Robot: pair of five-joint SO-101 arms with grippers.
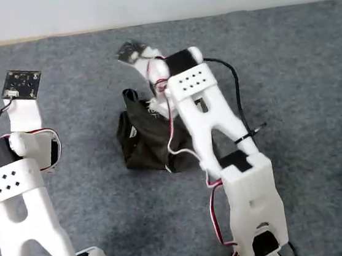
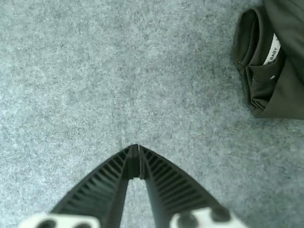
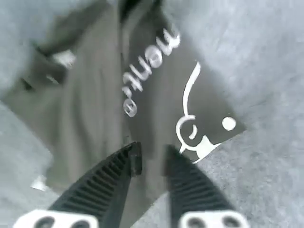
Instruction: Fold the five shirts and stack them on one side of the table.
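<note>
At the middle of the grey table [image 1: 290, 89], your right gripper [image 3: 151, 159] hung over the dark shirt [image 1: 144, 140], jaws parted a little with no cloth pinched between them, likely placed to take a fold or press one flat. Your left gripper [image 2: 137, 149] sat off to the side over bare surface, jaws pressed together, probably parked out of the way. Your right wrist view caught the shirt's white print, which the arm hid from the high view, while your left wrist view gave the bunched collar and label close up.
</note>
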